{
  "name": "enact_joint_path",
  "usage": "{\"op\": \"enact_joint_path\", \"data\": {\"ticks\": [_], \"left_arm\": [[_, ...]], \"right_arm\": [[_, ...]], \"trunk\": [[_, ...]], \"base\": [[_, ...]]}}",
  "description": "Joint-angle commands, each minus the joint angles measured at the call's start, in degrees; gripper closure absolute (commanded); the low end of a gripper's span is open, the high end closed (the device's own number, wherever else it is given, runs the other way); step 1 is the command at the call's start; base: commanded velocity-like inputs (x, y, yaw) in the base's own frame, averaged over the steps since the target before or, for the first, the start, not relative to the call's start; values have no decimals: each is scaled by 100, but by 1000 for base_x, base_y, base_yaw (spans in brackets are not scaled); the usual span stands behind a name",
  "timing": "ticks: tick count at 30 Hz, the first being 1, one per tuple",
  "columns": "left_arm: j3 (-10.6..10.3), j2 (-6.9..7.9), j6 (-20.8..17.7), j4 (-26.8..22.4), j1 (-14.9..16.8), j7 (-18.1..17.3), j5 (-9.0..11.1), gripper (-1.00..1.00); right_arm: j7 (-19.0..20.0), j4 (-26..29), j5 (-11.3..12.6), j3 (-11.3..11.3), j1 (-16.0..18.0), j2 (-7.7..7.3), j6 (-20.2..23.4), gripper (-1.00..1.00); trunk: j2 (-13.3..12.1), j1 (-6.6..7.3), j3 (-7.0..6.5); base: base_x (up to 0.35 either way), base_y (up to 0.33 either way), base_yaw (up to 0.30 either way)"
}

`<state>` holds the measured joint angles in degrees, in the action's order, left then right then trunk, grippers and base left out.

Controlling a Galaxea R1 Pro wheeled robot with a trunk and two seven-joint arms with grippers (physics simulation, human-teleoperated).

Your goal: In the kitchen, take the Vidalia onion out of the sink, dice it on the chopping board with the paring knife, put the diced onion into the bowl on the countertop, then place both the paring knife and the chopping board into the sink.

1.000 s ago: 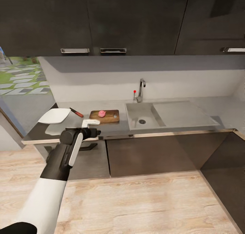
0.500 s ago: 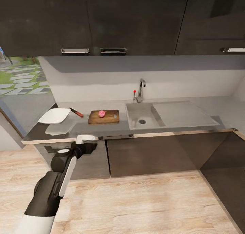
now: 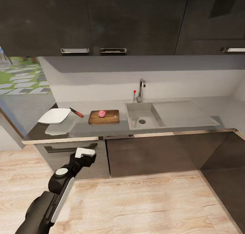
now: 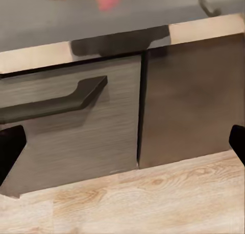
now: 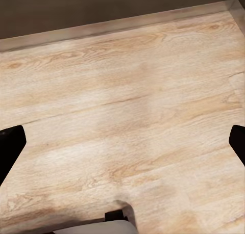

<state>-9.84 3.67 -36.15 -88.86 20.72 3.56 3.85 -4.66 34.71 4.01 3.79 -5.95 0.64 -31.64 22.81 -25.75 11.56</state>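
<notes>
The onion sits on the chopping board, near the middle of it, and the board lies flat on the dark grey surface just left of the sink. The knife rests on the surface between the board and the white bowl, its red handle pointing toward the board and its dark blade toward the back wall; it touches neither. The bowl stands at the far left end of the surface, with its pale reflection showing in the glossy top beneath it. The sink basin holds nothing but its round drain, and the tap with a small red knob rises behind it. The left claw hangs low in front of the cabinet under the surface, well below the pale front edge and apart from everything on top. In the left wrist view the two dark fingertips sit at opposite edges with a wide gap between them and nothing held; beyond them are the drawer front with its dark handle, the cabinet door beside it and a strip of wooden floor. The right wrist view shows that claw's fingertips likewise spread far apart and empty, above pale wooden floorboards.
</notes>
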Motion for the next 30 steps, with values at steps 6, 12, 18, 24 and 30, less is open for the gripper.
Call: {"op": "enact_joint_path", "data": {"ticks": [6,12,18,24,30], "left_arm": [[-105,212,68,409,-56,35,678,-100],[-111,222,76,859,-59,31,1076,-100],[-112,222,87,1048,-59,31,1097,-100],[-107,222,106,1251,-59,28,1109,-100],[-106,222,108,1308,-59,23,1117,-100]], "right_arm": [[14,10,39,4,-3,6,-20,-100],[-10,-449,43,19,-1,2,-28,-100],[-6,-901,46,20,-1,-1,-37,-100],[-37,-1415,47,48,-3,-21,-15,-100],[-27,-1797,45,27,-3,-21,-9,-100]], "trunk": [[11,-4,10],[11,-4,10],[11,-4,10],[11,-4,10],[11,-4,10]], "base": [[0,0,0],[0,0,0],[0,0,0],[0,0,0],[0,0,0]]}}
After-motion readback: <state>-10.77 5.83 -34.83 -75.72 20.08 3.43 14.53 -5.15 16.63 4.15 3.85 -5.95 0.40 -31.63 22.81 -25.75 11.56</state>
